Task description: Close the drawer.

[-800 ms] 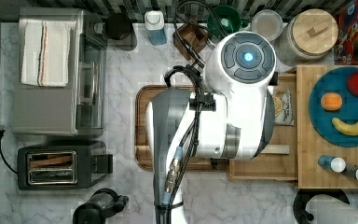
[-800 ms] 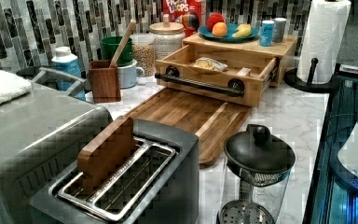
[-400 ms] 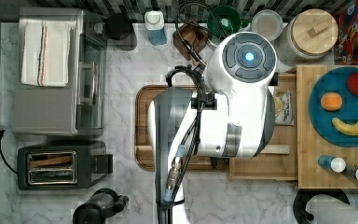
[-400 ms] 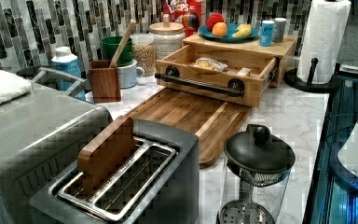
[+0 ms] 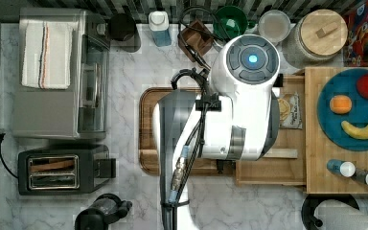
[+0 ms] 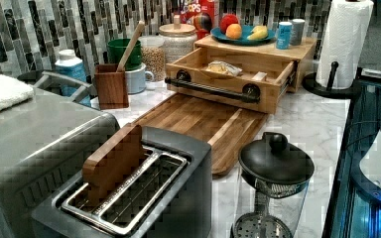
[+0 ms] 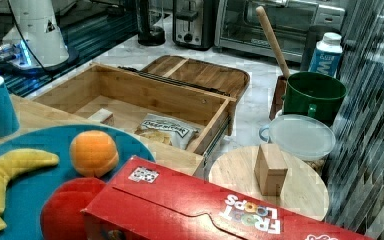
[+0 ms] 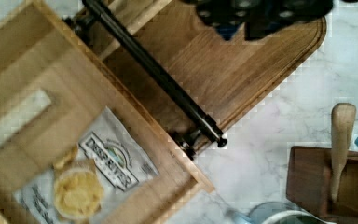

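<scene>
drawer [image 6: 230,74] sits pulled out over the dark board [image 6: 203,121], chip bag [image 8: 98,172] inside. gripper [image 8: 261,14] above the board near the handle bar [image 8: 154,74]; grip state: nearly closed. best approach imo: push square on the bar's middle, straight in, w/o skewing.

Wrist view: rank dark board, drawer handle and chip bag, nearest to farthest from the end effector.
1. Dark board, directly beneath the end effector.
2. Drawer handle, on the drawer front.
3. Chip bag, inside the drawer.

Drawer [image 6: 233,82]: pale matt wood; handle bar [image 6: 211,90]: dark matt metal; countertop [image 6: 307,119]: glossy marble.
</scene>
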Motion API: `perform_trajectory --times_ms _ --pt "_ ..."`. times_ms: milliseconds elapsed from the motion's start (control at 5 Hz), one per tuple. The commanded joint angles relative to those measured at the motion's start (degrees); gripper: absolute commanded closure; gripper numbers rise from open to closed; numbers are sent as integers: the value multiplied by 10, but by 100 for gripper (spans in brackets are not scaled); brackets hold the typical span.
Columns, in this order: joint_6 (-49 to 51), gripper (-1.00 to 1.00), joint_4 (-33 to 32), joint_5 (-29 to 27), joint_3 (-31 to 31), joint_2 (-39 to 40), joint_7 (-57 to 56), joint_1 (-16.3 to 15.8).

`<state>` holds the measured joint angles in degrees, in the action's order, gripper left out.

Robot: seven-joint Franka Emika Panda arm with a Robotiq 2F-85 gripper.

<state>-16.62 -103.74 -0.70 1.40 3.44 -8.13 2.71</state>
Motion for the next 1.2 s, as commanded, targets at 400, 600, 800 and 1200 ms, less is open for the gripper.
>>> perform_trajectory --times_ms 400,600,800,1200 --pt "-132 -100 -145 42 -52 -87 -207 -40" --pt "-146 -97 -162 40 -52 -85 -244 -47" --pt "-157 100 -168 45 -59 -67 -271 -43" --pt "-231 100 -191 36 -64 -9 -325 -23"
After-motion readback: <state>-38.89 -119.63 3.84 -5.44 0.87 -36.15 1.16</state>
